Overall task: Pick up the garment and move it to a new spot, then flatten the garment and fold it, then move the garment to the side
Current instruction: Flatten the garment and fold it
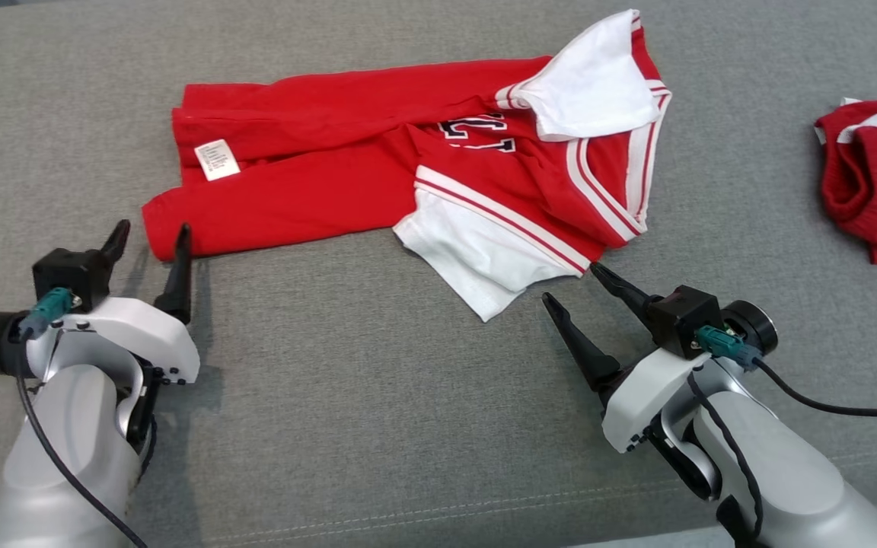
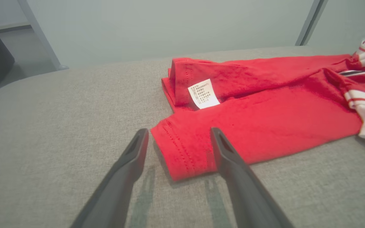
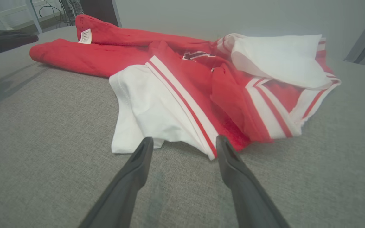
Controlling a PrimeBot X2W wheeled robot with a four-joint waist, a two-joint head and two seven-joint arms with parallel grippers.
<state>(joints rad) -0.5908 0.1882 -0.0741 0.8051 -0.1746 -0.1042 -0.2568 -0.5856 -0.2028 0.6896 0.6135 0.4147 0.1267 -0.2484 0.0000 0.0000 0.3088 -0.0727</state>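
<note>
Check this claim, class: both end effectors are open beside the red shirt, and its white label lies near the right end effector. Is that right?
Not quite. The label lies near the left end effector, not the right end effector, as the head view shows. The rest holds: both end effectors are open beside the red shirt.

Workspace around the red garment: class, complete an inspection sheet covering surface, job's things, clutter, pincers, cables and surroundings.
Surface: grey woven fabric surface.
Job's things: crumpled red-and-white jersey shirt, not flat, white care label showing.
Clutter: second red-and-white garment at the right edge.
Pincers: left pincer open at the shirt's red hem corner; right pincer open at its white sleeve; neither holds anything.
Cables: black cable from each wrist's teal plug.
Surroundings: pale wall, grey metal post.
</note>
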